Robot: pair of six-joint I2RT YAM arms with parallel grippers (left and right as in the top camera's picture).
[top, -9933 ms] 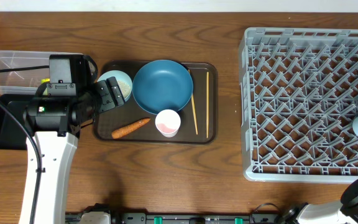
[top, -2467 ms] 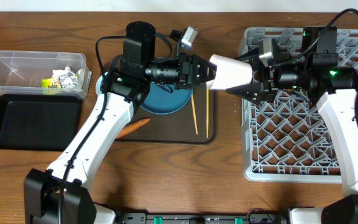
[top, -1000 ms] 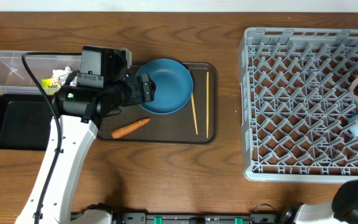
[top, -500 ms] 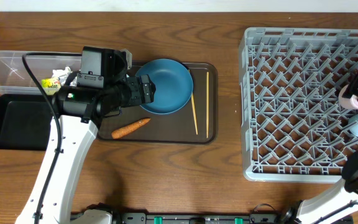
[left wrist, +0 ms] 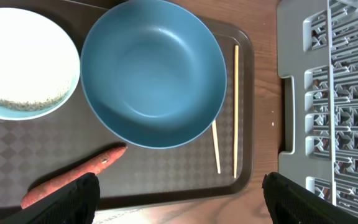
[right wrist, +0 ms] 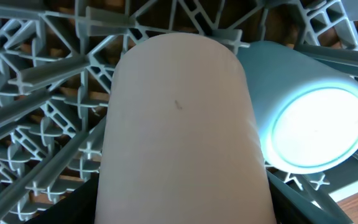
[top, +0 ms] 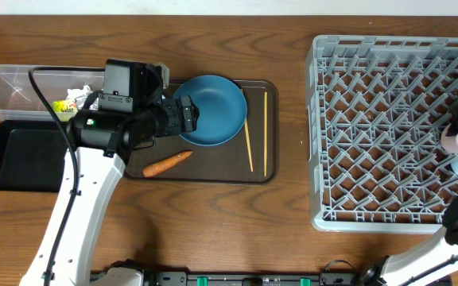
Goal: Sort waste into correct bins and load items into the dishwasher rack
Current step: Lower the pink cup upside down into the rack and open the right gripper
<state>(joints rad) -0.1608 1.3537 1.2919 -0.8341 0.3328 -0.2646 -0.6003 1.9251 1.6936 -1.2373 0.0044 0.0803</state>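
Pale pink cup (right wrist: 179, 124): plain matte cylinder, lying on its side over the grid of the dishwasher rack (top: 388, 131). It is at the rack's right edge, just beside the light blue cup (right wrist: 309, 124), which is also tipped over, w/ a pale round end toward the right wrist cam. The pink cup is gripped by the right jaws, set approx. as wide as the cup. The fingertips are mostly hidden behind it; only dark slivers are seen at the bottom corners. Whether the cup touches the pegs cannot be told.

The left jaws are spread wide above the brown serving tray (left wrist: 166, 180); nothing is held or touched. On that tray are seen:
- large muted blue bowl (left wrist: 154, 71), matte, empty
- small light blue bowl (left wrist: 30, 43) w/ white rice (left wrist: 23, 99), cut off at the frame's left
- carrot (left wrist: 73, 177), its tip just beside the big bowl
- two chopsticks (left wrist: 235, 106) right of the bowl, one w/ its upper end hidden by the rim

In the overhead view the small bowl is covered by the left arm. The clear tub (top: 14, 83) holds the yellow-green wrapper (top: 62, 105) and tissue (top: 82, 97), partly hidden. The black tray (top: 10, 155) lies just beside it on the counter (top: 293, 222).
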